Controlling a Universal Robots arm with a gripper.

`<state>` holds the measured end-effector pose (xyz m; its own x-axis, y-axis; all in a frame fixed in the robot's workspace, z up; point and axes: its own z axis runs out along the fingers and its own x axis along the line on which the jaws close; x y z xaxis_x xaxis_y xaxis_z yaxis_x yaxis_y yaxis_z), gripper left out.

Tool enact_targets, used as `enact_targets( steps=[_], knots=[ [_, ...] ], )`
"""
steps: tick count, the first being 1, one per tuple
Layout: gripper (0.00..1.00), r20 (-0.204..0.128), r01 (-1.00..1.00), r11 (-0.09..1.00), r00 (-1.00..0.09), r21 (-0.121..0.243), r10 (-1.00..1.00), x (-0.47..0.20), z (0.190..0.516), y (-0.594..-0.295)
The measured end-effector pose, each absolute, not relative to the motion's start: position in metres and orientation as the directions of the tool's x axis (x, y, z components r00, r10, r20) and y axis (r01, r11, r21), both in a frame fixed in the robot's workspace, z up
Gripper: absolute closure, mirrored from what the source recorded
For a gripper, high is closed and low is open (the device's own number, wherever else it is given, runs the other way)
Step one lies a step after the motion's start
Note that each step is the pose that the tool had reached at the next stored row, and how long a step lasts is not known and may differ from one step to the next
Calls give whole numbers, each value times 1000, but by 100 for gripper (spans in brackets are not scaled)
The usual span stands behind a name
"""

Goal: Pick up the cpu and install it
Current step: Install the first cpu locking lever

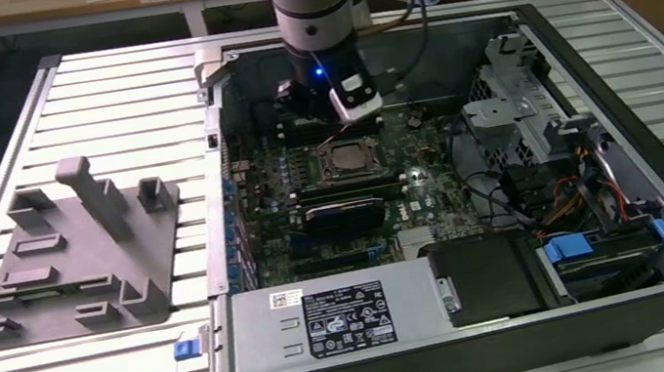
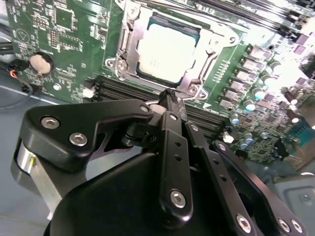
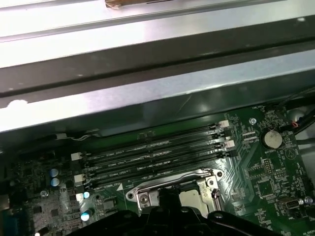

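Observation:
The cpu [image 2: 165,49] is a pale silver square lying flat in the motherboard socket, inside its metal frame [image 2: 129,37]. In the exterior view the cpu [image 1: 343,158] sits mid-board in the open computer case. My gripper [image 2: 170,97] hovers just beside the socket's edge, its black fingers drawn together at the tips with nothing between them. In the exterior view the gripper [image 1: 312,122] hangs a little behind the socket. In the first wrist view the cpu [image 3: 193,197] is partly covered by the fingers [image 3: 166,197].
Memory slots [image 3: 157,157] run alongside the socket. A black heatsink block [image 1: 343,212] lies on the near side of the socket, and a power supply [image 1: 325,320] at the case front. A grey fixture plate [image 1: 66,255] with posts stands at the exterior view's left. Drive cages and cables [image 1: 537,145] fill the right.

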<state>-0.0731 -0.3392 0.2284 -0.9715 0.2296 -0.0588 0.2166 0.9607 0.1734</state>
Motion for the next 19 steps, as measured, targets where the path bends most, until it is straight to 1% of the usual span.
enact_targets(
  steps=[9,19],
  knots=[
    [89,-66,265,949,-958,172,280,-70,224,-339],
    [89,-73,290,940,-949,179,306,-69,222,-336]
  ],
)
